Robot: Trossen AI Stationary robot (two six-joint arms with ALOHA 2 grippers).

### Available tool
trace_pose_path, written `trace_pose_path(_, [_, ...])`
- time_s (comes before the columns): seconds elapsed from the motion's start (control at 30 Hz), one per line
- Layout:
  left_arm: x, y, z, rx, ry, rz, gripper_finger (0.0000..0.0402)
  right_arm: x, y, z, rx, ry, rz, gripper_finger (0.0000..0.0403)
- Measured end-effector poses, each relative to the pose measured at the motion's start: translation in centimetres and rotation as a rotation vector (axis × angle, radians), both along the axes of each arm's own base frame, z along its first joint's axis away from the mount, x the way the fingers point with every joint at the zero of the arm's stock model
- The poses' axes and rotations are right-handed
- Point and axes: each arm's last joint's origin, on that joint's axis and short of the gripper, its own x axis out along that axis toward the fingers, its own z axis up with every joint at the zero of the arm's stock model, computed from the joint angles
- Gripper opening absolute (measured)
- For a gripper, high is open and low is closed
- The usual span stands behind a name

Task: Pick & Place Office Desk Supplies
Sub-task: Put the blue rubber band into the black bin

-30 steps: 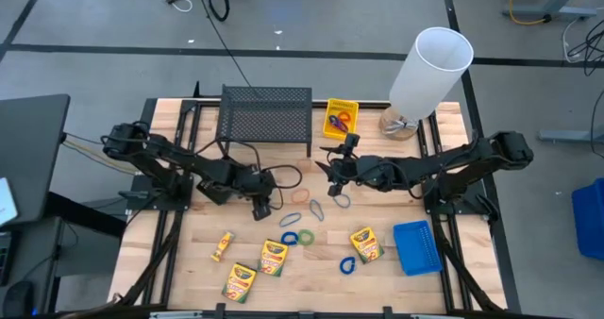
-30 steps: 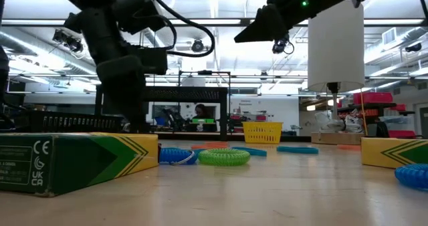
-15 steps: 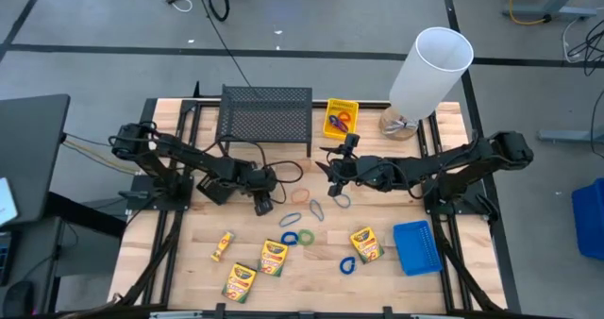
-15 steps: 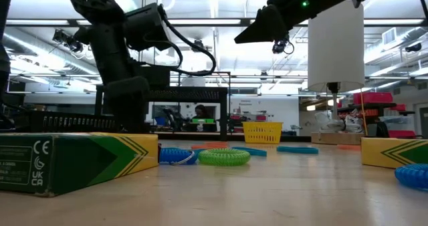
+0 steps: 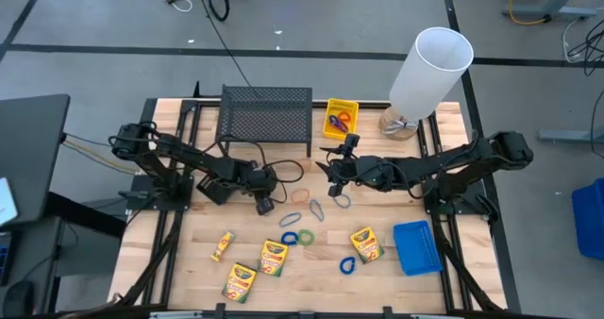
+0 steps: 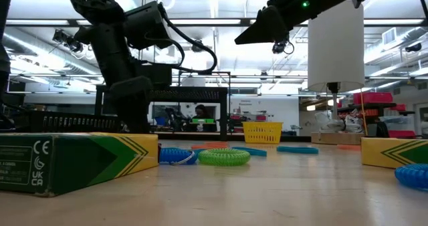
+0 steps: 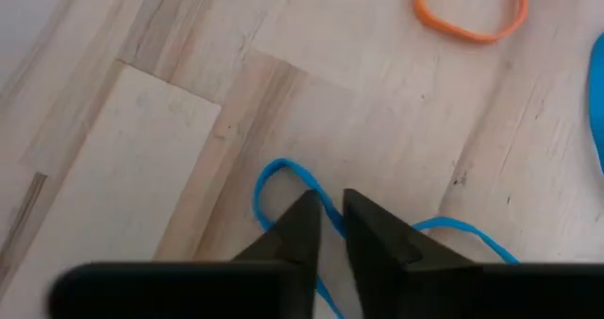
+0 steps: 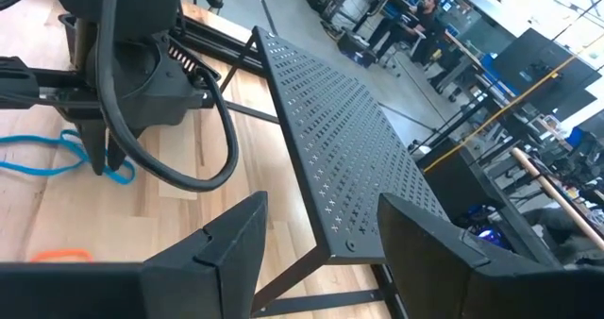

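My left gripper (image 5: 265, 204) is down at the table left of centre, its fingers closed on a thin blue loop (image 7: 279, 183) that lies flat on the wood. An orange loop (image 7: 469, 19) lies just beyond it. My right gripper (image 5: 330, 173) hangs open above the table's middle and holds nothing. More loops, green (image 5: 307, 236), blue (image 5: 347, 264) and grey (image 5: 316, 209), lie near the centre. Several crayon boxes (image 5: 273, 258) rest toward the near edge. A blue bin (image 5: 416, 246) sits near right, and a yellow bin (image 5: 341, 117) holding loops stands at the far side. My left gripper pinches one strand of the blue loop (image 7: 326, 204) between its two fingertips. The fingers slant down at it from the table's left side. The rest of the loop lies slack on the table on both sides of the fingers.
A black wire-mesh rack (image 5: 265, 119) stands at the far edge behind the left gripper. A tall white cylinder (image 5: 429, 71) stands at the far right. Black cables (image 5: 283, 176) curl above the table by the left gripper.
My left arm has leaned a little toward the table's middle and sunk slightly over the blue loop, then held still. The right arm has kept still.
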Motion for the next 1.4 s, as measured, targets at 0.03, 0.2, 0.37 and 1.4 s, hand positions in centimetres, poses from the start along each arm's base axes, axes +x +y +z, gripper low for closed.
trace_pose_path(0.03, [0.0,0.0,0.0,0.002,0.001,-0.004,0.0029,0.0,0.0,0.0,0.0,0.0,0.0,0.0212])
trace_pose_path(0.2, [0.0,0.0,0.0,0.007,0.004,-0.016,0.0005,0.0,0.0,0.0,0.0,0.0,0.0,0.0212])
trace_pose_path(0.37, [0.0,-0.1,0.0,0.01,0.004,-0.023,0.0004,0.0,0.0,-0.1,0.0,0.005,0.0,0.0212])
trace_pose_path(1.4, [-3.3,-5.5,7.6,0.277,0.098,0.091,0.0001,-0.1,0.0,-0.3,0.033,0.016,-0.007,0.0212])
